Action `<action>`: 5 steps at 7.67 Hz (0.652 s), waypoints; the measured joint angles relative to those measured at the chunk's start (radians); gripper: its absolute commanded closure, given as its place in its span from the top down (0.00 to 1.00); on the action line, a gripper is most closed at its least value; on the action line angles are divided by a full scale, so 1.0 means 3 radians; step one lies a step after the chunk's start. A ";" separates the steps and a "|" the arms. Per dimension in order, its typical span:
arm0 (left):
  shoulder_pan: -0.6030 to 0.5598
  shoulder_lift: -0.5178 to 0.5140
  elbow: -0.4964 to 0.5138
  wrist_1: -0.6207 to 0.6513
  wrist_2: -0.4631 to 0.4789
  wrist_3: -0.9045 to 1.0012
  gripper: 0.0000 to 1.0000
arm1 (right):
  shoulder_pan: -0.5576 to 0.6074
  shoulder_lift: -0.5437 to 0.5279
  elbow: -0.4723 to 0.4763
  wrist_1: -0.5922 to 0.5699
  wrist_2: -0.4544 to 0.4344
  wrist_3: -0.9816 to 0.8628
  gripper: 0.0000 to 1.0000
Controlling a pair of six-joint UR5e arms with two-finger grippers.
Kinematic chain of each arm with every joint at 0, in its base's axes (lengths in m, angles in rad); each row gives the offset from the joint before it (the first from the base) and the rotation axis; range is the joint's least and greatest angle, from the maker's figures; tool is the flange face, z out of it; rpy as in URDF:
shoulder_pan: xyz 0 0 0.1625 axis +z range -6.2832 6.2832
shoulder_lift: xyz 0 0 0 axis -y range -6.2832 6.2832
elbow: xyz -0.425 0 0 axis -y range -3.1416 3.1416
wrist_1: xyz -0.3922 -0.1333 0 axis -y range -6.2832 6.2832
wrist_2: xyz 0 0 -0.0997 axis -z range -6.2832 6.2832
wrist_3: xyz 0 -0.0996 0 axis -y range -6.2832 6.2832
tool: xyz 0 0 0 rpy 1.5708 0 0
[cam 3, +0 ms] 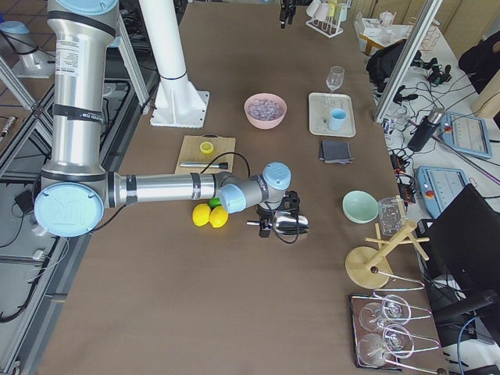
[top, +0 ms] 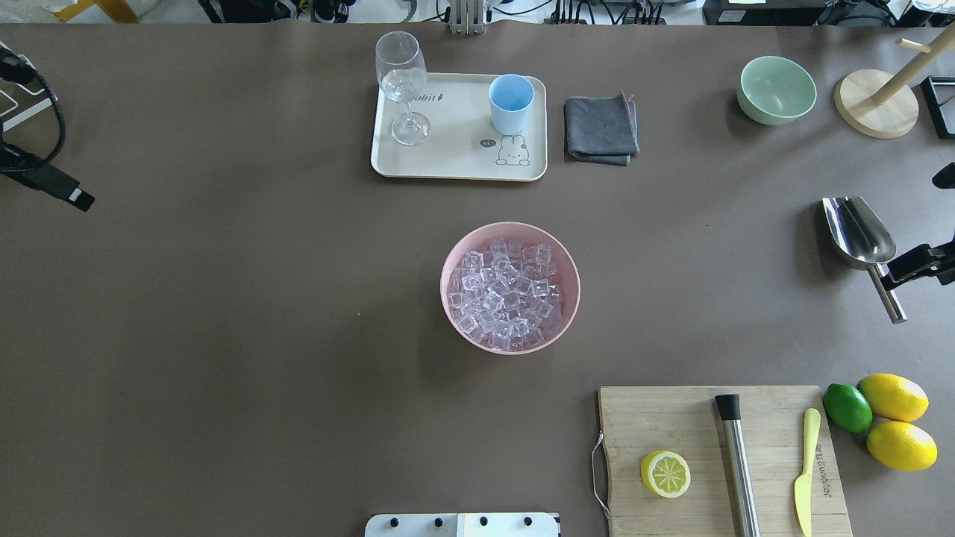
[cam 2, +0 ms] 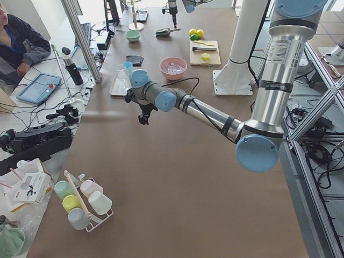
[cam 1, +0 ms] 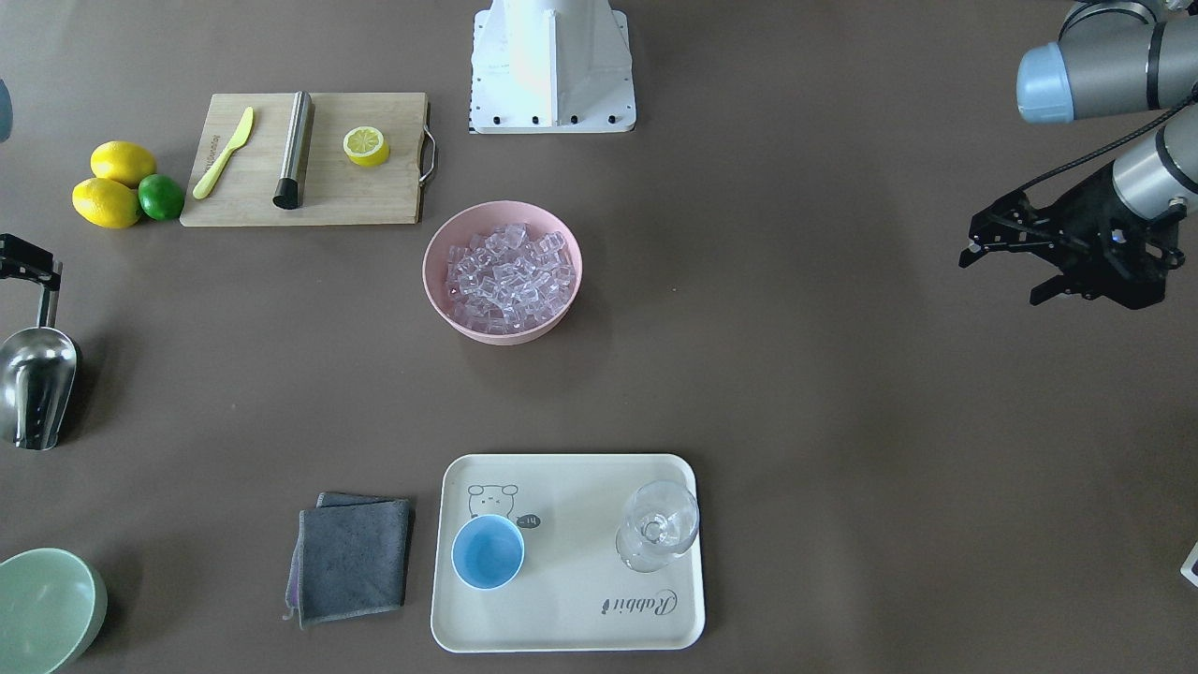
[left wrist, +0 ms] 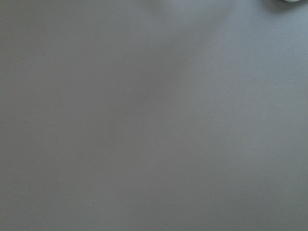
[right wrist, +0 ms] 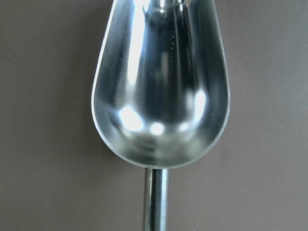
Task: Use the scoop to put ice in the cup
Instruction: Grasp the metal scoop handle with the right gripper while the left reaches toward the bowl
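The steel scoop (cam 1: 36,386) lies on the table on my right side, its trough empty in the right wrist view (right wrist: 161,86). My right gripper (top: 889,280) is open above its handle, and it also shows in the front-facing view (cam 1: 45,285). The ice (top: 507,287) fills a pink bowl (top: 455,257) at mid-table. The light-blue cup (top: 511,101) stands empty on a cream tray (top: 455,160) beyond the bowl. My left gripper (cam 1: 1001,277) is open and empty, far off on my left side above bare table.
A stemmed glass (top: 403,86) shares the tray. A grey cloth (top: 600,128) and a pale green bowl (top: 776,89) lie to the tray's right. A cutting board (top: 720,462) with a lemon half, steel cylinder and knife sits near my base, with lemons and a lime (top: 847,407) beside it.
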 measured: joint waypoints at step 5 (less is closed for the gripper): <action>0.0649 -0.0272 0.0062 -0.0745 0.0012 -0.0040 0.98 | -0.0203 0.0032 -0.0100 0.0030 -0.0079 0.0158 0.74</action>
